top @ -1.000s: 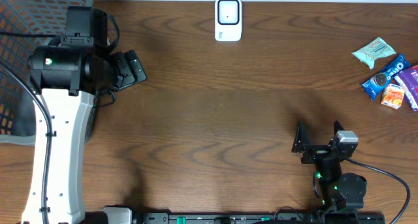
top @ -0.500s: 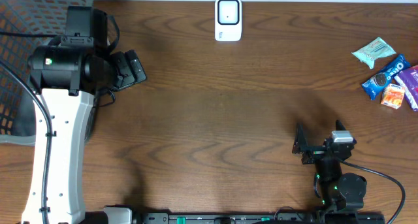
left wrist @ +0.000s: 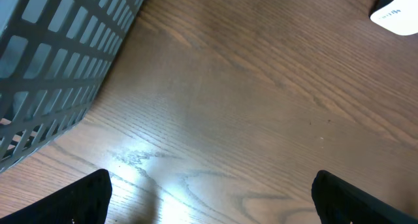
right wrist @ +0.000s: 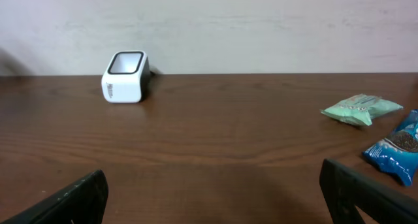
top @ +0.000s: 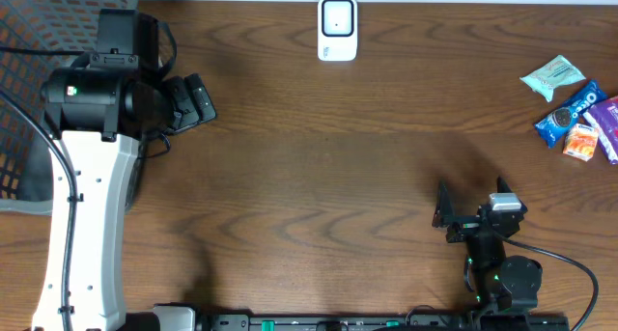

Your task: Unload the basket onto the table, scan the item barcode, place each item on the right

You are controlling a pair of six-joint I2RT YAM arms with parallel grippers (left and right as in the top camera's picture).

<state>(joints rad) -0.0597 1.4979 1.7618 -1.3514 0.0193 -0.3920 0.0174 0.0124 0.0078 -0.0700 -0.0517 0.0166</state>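
The left arm had a white link, black round housing, 1 green light and black cables; the right arm and right gripper were black.

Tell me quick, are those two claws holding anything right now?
Left gripper: open, holding nothing.
Right gripper: open, holding nothing.
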